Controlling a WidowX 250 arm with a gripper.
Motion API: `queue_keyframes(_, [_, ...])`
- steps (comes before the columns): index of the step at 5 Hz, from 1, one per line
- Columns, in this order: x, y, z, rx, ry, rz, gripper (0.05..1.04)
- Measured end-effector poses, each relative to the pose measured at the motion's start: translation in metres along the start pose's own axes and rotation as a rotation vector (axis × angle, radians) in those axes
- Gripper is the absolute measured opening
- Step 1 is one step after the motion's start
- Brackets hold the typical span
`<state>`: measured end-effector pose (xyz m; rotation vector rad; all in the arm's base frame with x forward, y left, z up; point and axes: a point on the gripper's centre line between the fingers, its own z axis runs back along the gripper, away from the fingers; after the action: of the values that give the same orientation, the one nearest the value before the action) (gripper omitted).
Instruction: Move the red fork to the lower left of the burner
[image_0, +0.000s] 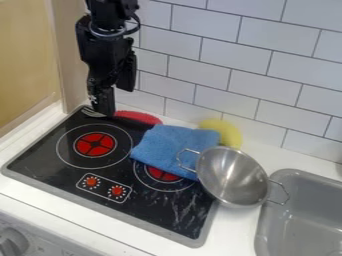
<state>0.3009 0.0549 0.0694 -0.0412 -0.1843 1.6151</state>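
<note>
At 11 o'clock on the flat black glass cooktop (50, 150), the silver-tined fork (91, 112) lies right at the black gripper's (105, 112) tip; grip state cannot be determined.

We see bright, soft, fairly even light over white table (40, 194) and wall tiles (200, 75). We catch glints inside metal pan (230, 177); pale streaks on black stovetop (50, 165), glare or scuffs, we can't tell. Black arm (103, 45) very dark, detail partly lost.

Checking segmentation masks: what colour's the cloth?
Blue cloth; shows best in the camera view.
</note>
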Motion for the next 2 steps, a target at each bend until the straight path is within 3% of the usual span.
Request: queue_keyframes(2, [0.007, -0.036, -0.018, 0.049, -0.002, 0.060, 0.999])
